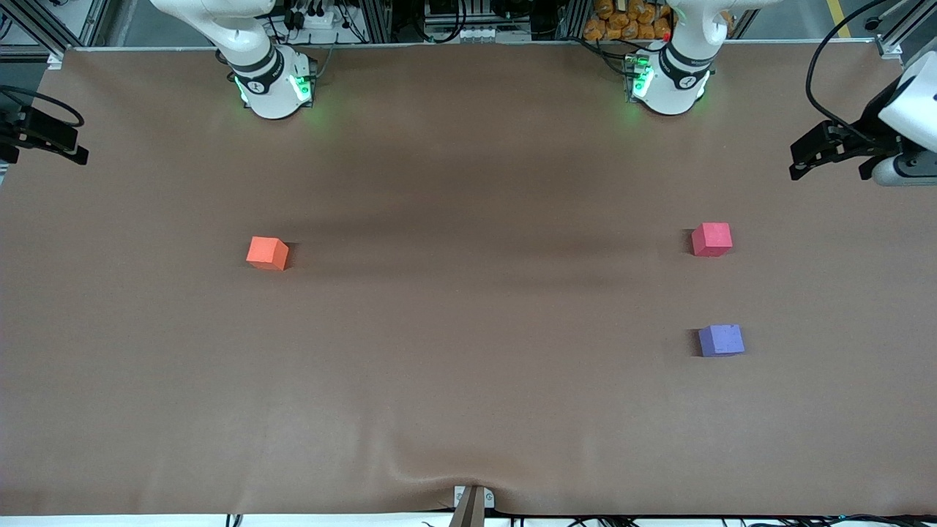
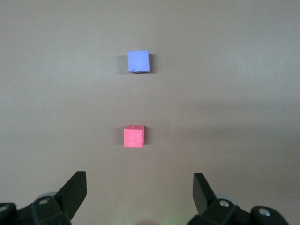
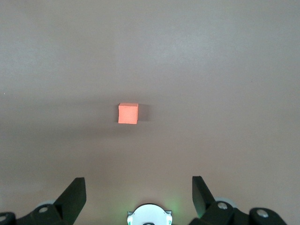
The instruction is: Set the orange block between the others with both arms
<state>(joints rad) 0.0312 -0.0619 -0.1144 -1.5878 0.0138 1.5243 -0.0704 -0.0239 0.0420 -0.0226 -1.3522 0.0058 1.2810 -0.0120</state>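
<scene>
The orange block [image 1: 267, 252] [image 3: 128, 113] lies alone on the brown table toward the right arm's end. The others lie toward the left arm's end: the red-pink cube [image 1: 711, 239] [image 2: 134, 136], and the purple cube [image 1: 721, 340] [image 2: 138, 62] nearer the front camera, with a bare gap between them. My left gripper [image 2: 139, 176] hangs open and empty high over the table, with both of those cubes below it. My right gripper [image 3: 138, 179] hangs open and empty high over the table in front of its own base [image 3: 150, 216], with the orange block below it. Neither touches a cube.
The arm bases [image 1: 272, 86] [image 1: 670, 82] stand along the table's edge farthest from the front camera. A black and white device [image 1: 842, 146] overhangs the left arm's end of the table and a black one [image 1: 40, 135] the right arm's end. The brown cover bulges at the nearest edge [image 1: 468, 479].
</scene>
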